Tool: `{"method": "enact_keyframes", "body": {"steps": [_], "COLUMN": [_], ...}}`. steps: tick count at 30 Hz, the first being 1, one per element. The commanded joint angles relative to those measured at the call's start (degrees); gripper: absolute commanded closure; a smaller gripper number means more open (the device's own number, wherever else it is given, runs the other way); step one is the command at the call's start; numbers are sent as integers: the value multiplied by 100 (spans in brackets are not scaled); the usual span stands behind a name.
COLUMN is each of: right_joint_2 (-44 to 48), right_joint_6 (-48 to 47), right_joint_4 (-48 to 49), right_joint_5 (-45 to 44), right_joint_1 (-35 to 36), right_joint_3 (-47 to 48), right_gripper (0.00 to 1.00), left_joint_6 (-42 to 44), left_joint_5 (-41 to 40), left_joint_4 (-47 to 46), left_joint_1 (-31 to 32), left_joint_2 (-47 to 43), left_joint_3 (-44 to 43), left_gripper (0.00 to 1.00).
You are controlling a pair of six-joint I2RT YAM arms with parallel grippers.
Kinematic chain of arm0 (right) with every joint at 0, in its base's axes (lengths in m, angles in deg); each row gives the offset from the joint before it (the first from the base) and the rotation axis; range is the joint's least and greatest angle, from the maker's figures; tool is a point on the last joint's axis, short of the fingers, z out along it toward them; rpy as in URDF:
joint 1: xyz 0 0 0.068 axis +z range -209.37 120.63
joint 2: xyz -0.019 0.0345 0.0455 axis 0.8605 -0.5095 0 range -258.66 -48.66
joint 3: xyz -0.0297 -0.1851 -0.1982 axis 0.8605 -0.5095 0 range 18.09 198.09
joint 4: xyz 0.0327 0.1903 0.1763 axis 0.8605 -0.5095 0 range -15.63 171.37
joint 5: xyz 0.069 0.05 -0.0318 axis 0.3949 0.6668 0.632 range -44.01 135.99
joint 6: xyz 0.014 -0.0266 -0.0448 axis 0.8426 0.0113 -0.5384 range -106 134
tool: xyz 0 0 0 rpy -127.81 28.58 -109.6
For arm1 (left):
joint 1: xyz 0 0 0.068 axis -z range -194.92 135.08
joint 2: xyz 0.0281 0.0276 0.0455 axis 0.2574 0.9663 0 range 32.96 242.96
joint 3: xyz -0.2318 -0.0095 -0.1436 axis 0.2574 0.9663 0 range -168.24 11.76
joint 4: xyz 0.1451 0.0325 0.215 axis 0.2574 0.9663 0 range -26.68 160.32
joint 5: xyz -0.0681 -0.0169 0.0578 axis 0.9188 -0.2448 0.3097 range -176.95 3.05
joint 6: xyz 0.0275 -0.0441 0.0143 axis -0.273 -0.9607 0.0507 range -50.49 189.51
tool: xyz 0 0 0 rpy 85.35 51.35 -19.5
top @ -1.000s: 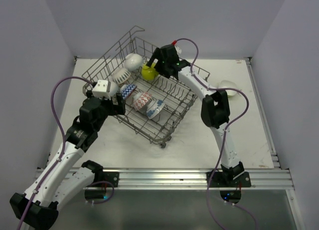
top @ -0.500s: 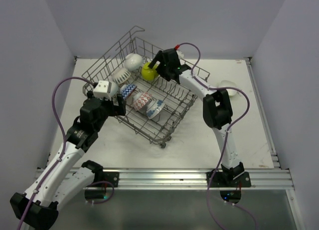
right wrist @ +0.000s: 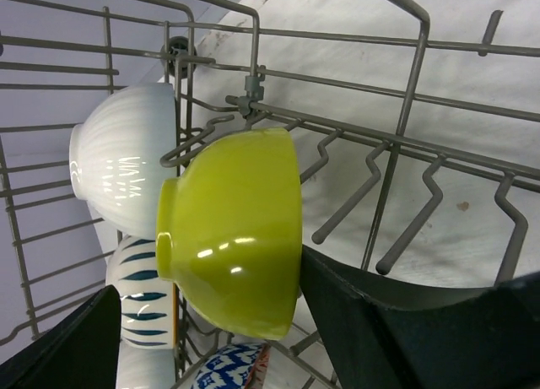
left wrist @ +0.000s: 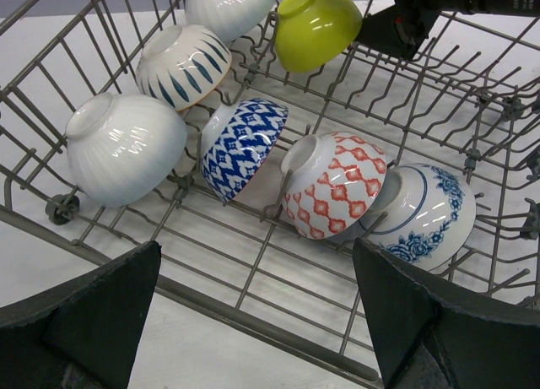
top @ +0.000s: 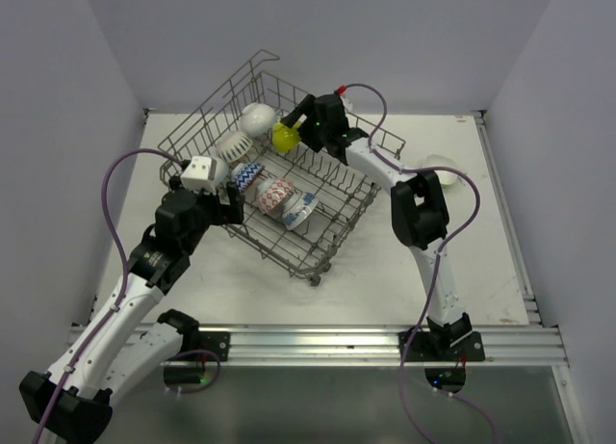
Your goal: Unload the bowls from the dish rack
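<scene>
Right jaws: our right gripper (top: 295, 129) stands apart around the lime bowl (right wrist: 232, 237). One finger is against its rim side and the other is clear of its foot, so nothing is clamped yet.
Left jaws: our left gripper (left wrist: 256, 296) gapes wide and empty at the near rail of the dish rack (top: 204, 115).
Bowls: the lime bowl lies on its side between our right jaws, with a ribbed white bowl (right wrist: 126, 157) just beyond. Ahead of our left jaws are a blue zigzag bowl (left wrist: 245, 144) and a red-patterned bowl (left wrist: 333, 182).
Handling: we judge them glazed ceramic, so stiff, slick, easily chipped and light.
Hold: we would pinch the wall at the rim, since the glossy belly may slip.
Surface: a flat white table (top: 385, 290). A plain bowl (top: 445, 161) sits on it, well outside our right jaws.
Room: tines and tall wires crowd our right jaws, so we would lift straight up first. Lilac walls close three sides.
</scene>
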Motion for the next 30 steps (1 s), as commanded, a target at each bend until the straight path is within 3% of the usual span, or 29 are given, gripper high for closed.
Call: {"method": "enact_keyframes", "body": {"steps": [1, 5, 11, 22, 26, 30], "right_joint_2": [64, 20, 38, -6, -6, -15], "right_joint_6": [169, 248, 416, 688, 741, 793], "right_joint_4": [707, 979, 1542, 2227, 2438, 2623], "right_joint_5": [402, 596, 640, 938, 1044, 1219], "right_joint_1": [26, 26, 34, 26, 26, 26], "right_joint_3": [-224, -322, -577, -639, -594, -629], "right_gripper": [17, 24, 45, 55, 75, 80], "left_joint_6": [3, 3, 21, 21, 12, 30], "left_joint_5": [69, 78, 78, 96, 114, 87], "left_joint_4": [-188, -197, -197, -197, -197, -180], "left_joint_1": [27, 27, 36, 36, 36, 27], "left_joint_2": [-72, -81, -72, -55, -20, 7], "left_joint_3": [18, 27, 27, 27, 27, 18], "left_gripper": [0, 0, 0, 0, 0, 0]}}
